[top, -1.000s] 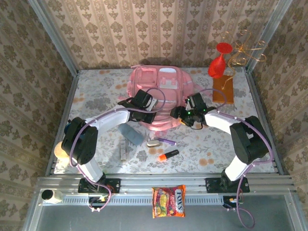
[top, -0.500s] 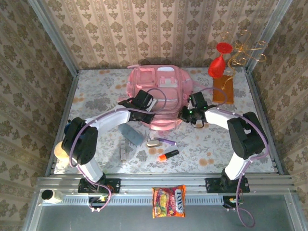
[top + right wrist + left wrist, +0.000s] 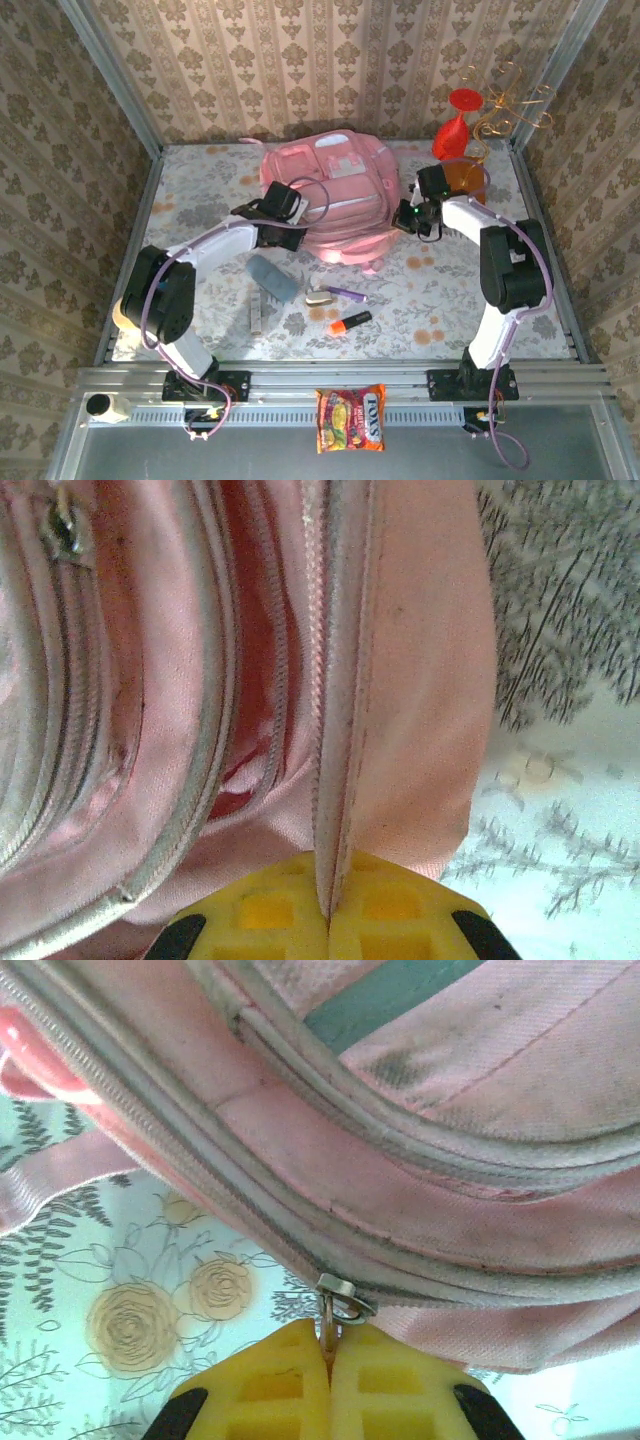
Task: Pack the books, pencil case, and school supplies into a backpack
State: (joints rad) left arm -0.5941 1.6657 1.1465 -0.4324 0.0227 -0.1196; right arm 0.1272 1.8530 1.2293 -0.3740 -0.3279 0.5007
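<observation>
The pink backpack [image 3: 330,185] lies at the back middle of the table. My left gripper [image 3: 283,228] is at its front left edge, shut on a metal zip pull [image 3: 335,1312] between the yellow fingers [image 3: 270,1380]. My right gripper [image 3: 402,222] is at its right side, shut on a fold of the backpack's zip edge [image 3: 335,780]. In front lie the grey-blue pencil case [image 3: 272,277], a purple pen [image 3: 349,293], a beige-white oblong piece [image 3: 320,297], an orange-and-black marker [image 3: 349,322] and a pale stick [image 3: 256,313]. The books are out of view.
A red vase [image 3: 452,128], a gold wire ornament [image 3: 512,105] and an orange-brown slab [image 3: 470,180] stand at the back right, close behind my right arm. An orange snack packet [image 3: 350,418] lies on the front rail. Patterned walls close in the table.
My right gripper has shut on the backpack's edge and moved back and to the right. The left gripper moved left with the zip pull. The backpack shifted back and left.
</observation>
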